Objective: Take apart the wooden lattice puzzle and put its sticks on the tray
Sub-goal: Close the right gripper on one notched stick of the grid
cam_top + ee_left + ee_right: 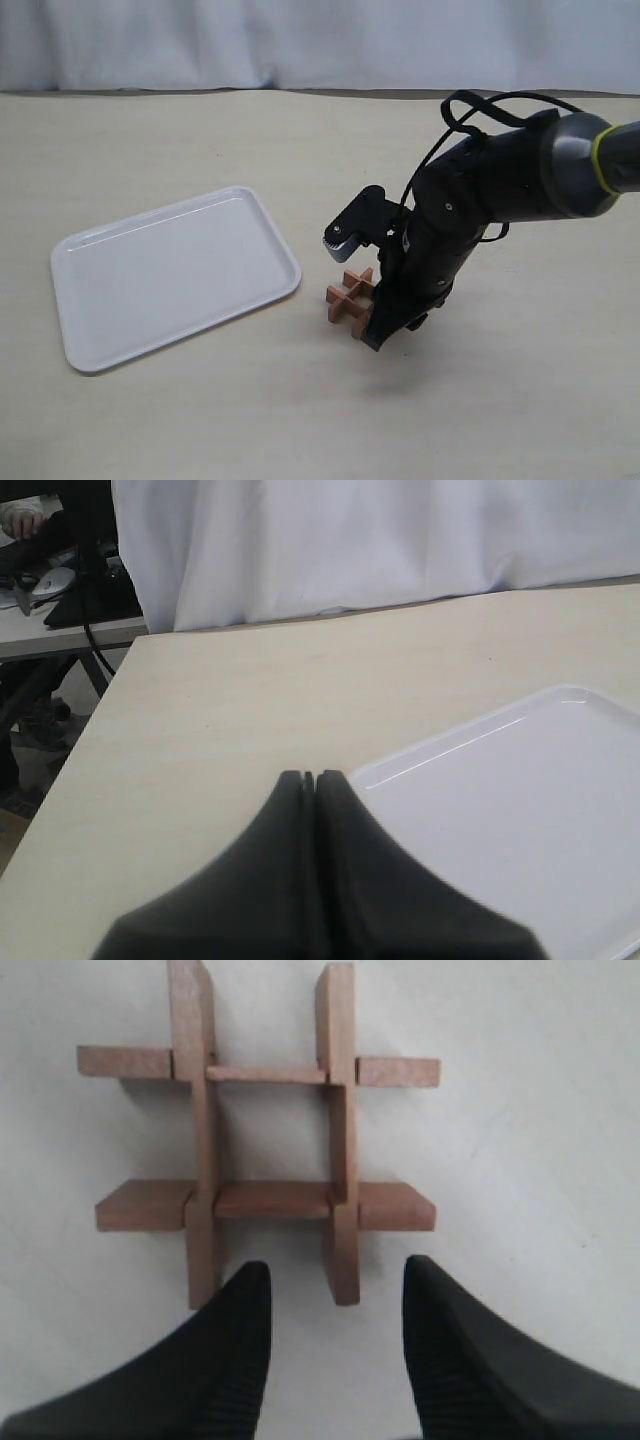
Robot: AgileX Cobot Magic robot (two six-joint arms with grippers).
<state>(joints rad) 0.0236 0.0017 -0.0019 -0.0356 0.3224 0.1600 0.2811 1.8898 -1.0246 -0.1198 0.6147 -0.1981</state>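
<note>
Lying still interlocked on the tabletop (200, 420) just beside the tray (170, 270), the wooden lattice puzzle (348, 296) sits under your right end effector (337, 1295), its fingers spread and lined up on the end of one of the sticks (338, 1160). Close off-centre and you risk dragging the whole grid or jamming the notches. Your left end effector (308, 778) is pressed together, empty. Count one puzzle, four sticks, one tray.
</note>
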